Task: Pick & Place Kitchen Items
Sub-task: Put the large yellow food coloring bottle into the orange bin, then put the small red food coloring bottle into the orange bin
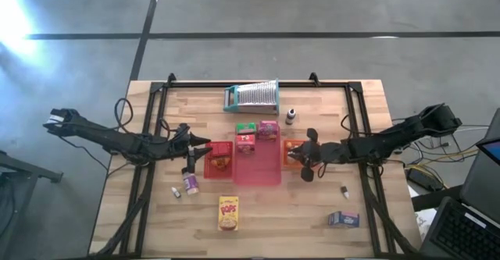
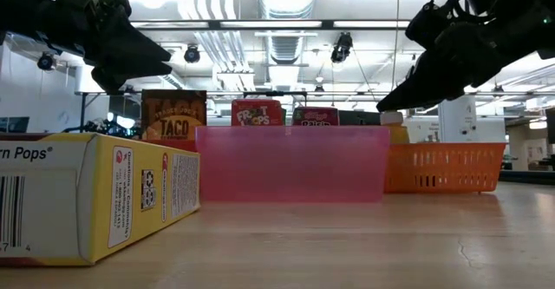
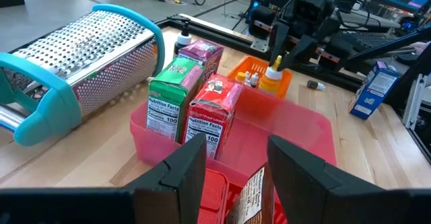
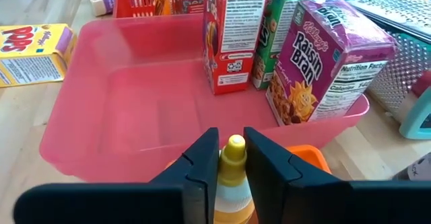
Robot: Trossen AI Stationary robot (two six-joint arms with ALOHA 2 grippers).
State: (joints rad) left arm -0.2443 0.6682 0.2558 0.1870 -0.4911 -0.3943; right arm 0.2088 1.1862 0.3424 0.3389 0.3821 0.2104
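The desk [image 1: 312, 221] carried everything. At its back lay the grater [image 1: 251, 97]. In the middle sat the pink bin [image 1: 258, 169], with the green box [image 1: 247, 128], the red box [image 1: 247, 141] and the purple box [image 1: 269, 130] standing at its far end. The yellow box [image 1: 227, 213] lay flat near the front edge. My right tool [image 4: 231, 158] hung over the orange basket [image 1: 292, 152], pinching a small yellow-capped bottle [image 4: 234, 177] by the neck. My left tool [image 3: 236, 165] hovered over the red basket [image 1: 219, 165], its fingers part-open and empty.
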